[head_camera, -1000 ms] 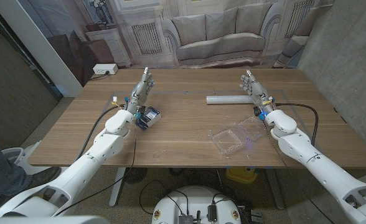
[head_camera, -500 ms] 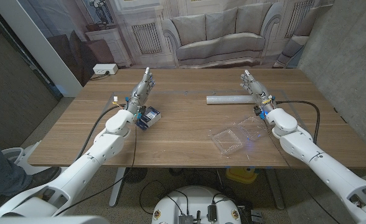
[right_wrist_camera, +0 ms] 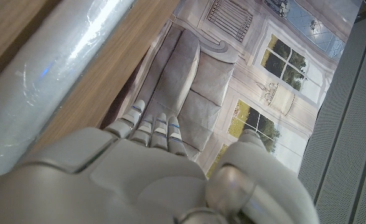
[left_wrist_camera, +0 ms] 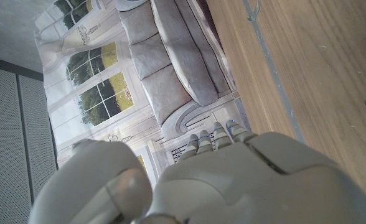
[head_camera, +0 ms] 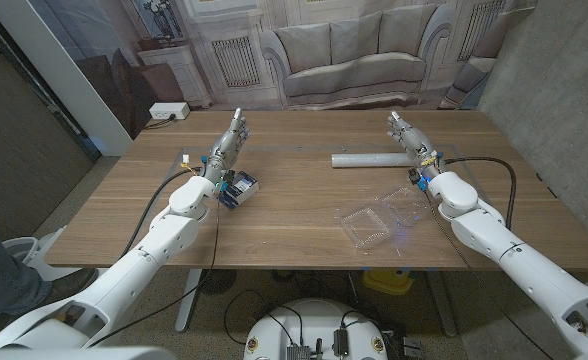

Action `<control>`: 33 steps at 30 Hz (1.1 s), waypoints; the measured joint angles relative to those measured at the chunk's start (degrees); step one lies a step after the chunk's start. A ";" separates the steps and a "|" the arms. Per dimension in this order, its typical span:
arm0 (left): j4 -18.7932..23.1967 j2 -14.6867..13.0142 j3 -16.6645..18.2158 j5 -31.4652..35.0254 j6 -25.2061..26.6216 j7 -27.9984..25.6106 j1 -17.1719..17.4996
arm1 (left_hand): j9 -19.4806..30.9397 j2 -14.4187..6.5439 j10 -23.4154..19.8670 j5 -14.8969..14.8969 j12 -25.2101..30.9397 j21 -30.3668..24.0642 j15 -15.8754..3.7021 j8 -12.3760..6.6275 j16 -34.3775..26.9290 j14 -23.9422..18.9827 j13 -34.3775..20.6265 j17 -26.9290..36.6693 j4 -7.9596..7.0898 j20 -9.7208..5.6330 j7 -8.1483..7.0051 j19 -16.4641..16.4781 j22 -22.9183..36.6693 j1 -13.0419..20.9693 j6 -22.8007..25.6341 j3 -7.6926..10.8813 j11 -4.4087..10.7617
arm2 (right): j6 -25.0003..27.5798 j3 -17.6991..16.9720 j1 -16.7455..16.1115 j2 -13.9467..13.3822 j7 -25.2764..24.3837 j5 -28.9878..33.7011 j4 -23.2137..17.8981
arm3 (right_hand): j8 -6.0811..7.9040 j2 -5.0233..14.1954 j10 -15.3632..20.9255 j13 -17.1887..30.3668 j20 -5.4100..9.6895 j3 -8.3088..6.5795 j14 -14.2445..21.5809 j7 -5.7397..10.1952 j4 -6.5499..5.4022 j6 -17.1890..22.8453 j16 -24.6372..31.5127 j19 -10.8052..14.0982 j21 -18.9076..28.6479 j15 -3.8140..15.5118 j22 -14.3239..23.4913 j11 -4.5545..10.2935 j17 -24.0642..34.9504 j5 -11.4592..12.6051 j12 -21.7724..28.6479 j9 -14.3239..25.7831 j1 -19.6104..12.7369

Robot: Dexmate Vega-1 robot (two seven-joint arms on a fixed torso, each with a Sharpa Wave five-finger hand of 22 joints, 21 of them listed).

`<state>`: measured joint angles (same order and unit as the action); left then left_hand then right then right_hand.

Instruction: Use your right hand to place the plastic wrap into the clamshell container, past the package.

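Wooden desk (head_camera: 294, 215) fills the middle of the head view, with both arms coming in from the bottom corners. The wrap (head_camera: 369, 158), a pale roll, lies flat in the upper right of the frame, near the desk's far edge. In the right wrist view the wrap (right_wrist_camera: 43, 81) runs as a shiny band across the upper left, close beside the right hand (right_wrist_camera: 152, 174).

The right hand (head_camera: 410, 140) stands just right of the roll's end, fingers straight and pointing toward the far edge; it grasps nothing. Whether it touches the roll I cannot tell.

The clamshell (head_camera: 384, 216), clear and lying open, sits at right of centre, nearer the front edge than the roll and well apart from it, just left of the right forearm.

The package (head_camera: 238, 187), small, dark blue and white, lies left of centre, just beside the left wrist. The left hand (head_camera: 226, 145) is raised at upper left of the frame, fingers extended and together, released, holding nothing. In the left wrist view the left hand (left_wrist_camera: 195, 180) shows its palm side, with the wooden surface beyond.
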<state>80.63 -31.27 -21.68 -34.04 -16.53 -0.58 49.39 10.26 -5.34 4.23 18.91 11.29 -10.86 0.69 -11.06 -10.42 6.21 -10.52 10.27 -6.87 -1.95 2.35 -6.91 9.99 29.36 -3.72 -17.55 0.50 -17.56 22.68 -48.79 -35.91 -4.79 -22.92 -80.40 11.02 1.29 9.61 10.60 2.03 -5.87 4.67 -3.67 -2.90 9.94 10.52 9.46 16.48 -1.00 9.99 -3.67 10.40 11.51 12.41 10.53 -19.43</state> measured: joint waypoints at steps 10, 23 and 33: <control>1.43 -0.63 0.43 0.19 0.03 -0.69 1.07 | 0.00 -0.16 -0.50 0.00 0.00 0.00 -0.19 0.00 0.00 -0.63 0.00 0.00 0.00 0.00 -0.30 0.00 0.00 0.16 0.29 0.00 0.12 | 1.11 0.43 0.24 -1.13 -1.55 2.73 -1.42 | 0.00 0.23 0.00 0.00 0.31 0.00 0.20 0.23 0.00 0.23 0.29 0.31 0.00 0.20 0.00 0.00 0.00 0.28 0.00 0.00 -0.23; 2.58 -1.20 0.89 0.22 -0.05 -1.08 2.33 | 0.00 -0.16 -1.76 0.00 0.41 -0.44 -0.32 -0.45 -0.44 -1.78 0.01 0.00 0.00 -0.03 -0.21 0.67 -0.01 0.16 1.27 0.00 0.30 | 3.37 0.97 0.55 -2.47 -3.84 6.81 -3.33 | 0.00 0.45 0.00 0.00 0.22 0.01 0.63 0.41 0.47 0.41 0.29 0.85 -0.47 0.17 0.00 0.00 0.00 0.45 0.00 0.00 -0.45; 2.57 -1.20 1.04 0.18 -0.80 -0.73 2.47 | 0.00 -0.16 -3.07 0.00 0.86 -0.44 -0.27 -0.90 -0.89 -3.16 0.01 0.00 -0.01 -0.31 -0.01 1.56 -0.01 0.16 2.68 0.00 0.01 | 5.49 1.21 0.37 -3.72 -5.66 9.77 -5.31 | 0.25 0.67 0.31 0.00 0.31 -0.19 0.63 0.72 0.67 0.72 0.29 0.93 -0.51 0.17 0.00 0.31 0.00 0.45 -0.01 0.00 -0.68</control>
<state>83.20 -32.48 -20.64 -33.86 -17.32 -1.31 51.87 10.25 -5.50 1.15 18.91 12.14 -11.30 0.42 -11.97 -11.31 3.05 -10.52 10.27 -6.88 -2.26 2.34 -5.35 9.99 29.52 -1.04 -17.55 0.51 -12.07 23.89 -48.42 -39.63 -10.45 -13.15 -85.72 11.27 1.96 9.92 10.59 2.34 -6.06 5.30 -2.95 -2.23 10.66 10.81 10.39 15.97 -0.83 9.99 -3.37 10.41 11.96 12.40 10.53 -20.12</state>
